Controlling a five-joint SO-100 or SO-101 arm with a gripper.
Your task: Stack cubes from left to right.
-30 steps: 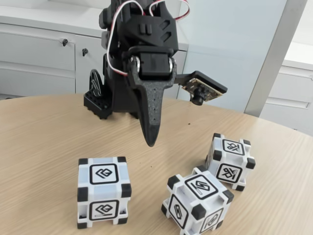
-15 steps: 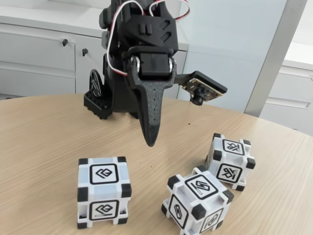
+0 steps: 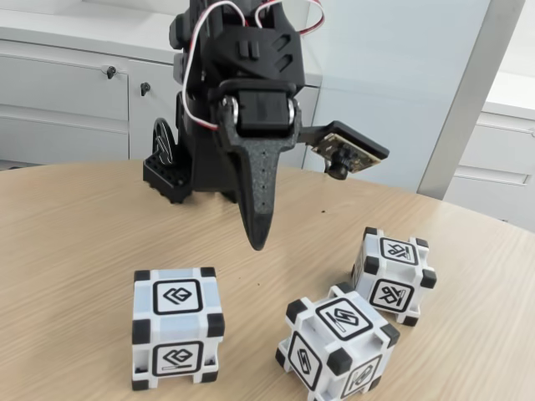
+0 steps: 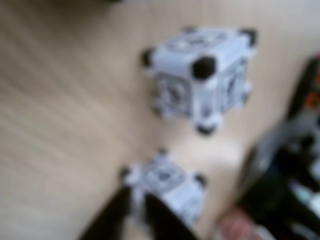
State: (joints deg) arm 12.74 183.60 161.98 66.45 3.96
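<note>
Risk, stack order: nothing stacked yet; all three cubes sit apart on the counter [image 3: 75, 225]. Picking the wrong one first would break the left-to-right order.
Risk, skewed cube: middle cube [image 3: 337, 345], below and right of the gripper [image 3: 257, 242] in the fixed view, sits rotated against the others; a square approach could catch a corner block and push it instead of pinching it.
Risk, crowding: right cube [image 3: 393, 275] lies just beside the middle cube; a wide opening there could knock the neighbour.
Risk, vision: wrist view badly blurred, symbols unreadable; alignment judged from it would be unreliable.
Arm pose: hung above the counter, gripper pointing steeply down, tip clear of the surface, carrying nothing. Base [image 3: 171, 171] behind it at the far counter edge; wrist camera [image 3: 347, 152] sticking out to the right in the fixed view.
Gripper state: pressed together in the fixed view, fingers reading as one tapered point; wrist view shows two dark fingers [image 4: 112, 215] with a slim gap, so nearly closed at most.
Left cube [image 3: 177, 327]: below and left of the tip, squared to the camera.
Wrist view cubes: one [image 4: 167, 182] just ahead of the fingertips, another [image 4: 202, 75] farther out.
</note>
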